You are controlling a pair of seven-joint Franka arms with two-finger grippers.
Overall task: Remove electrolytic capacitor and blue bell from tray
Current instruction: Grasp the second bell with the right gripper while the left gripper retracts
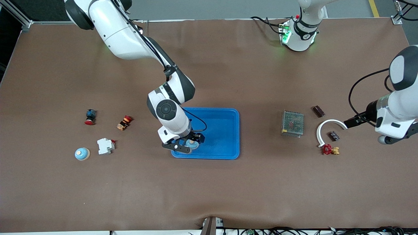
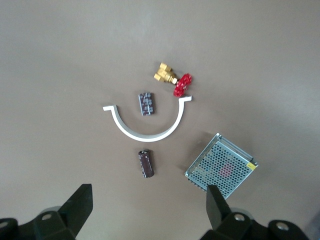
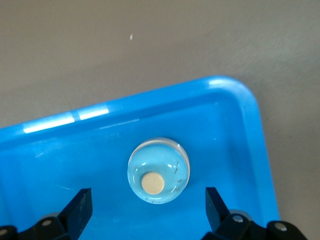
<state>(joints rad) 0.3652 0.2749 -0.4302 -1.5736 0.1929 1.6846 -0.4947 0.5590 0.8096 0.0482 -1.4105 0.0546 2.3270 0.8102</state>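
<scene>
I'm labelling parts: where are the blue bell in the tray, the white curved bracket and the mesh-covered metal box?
Blue bell [image 3: 158, 177]: right wrist view, dome.
White curved bracket [image 2: 147, 133]: left wrist view, arc's middle.
Mesh-covered metal box [image 1: 292, 123]: front view, top face.

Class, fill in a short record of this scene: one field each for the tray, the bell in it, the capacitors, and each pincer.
tray: blue, mid-table
bell: light blue, lying in the tray, at the corner nearest the front camera toward the right arm's end
capacitors: two, on the table by the white arc, not yet moved
right pincer: open, over the bell
left pincer: open, over the capacitors
</scene>
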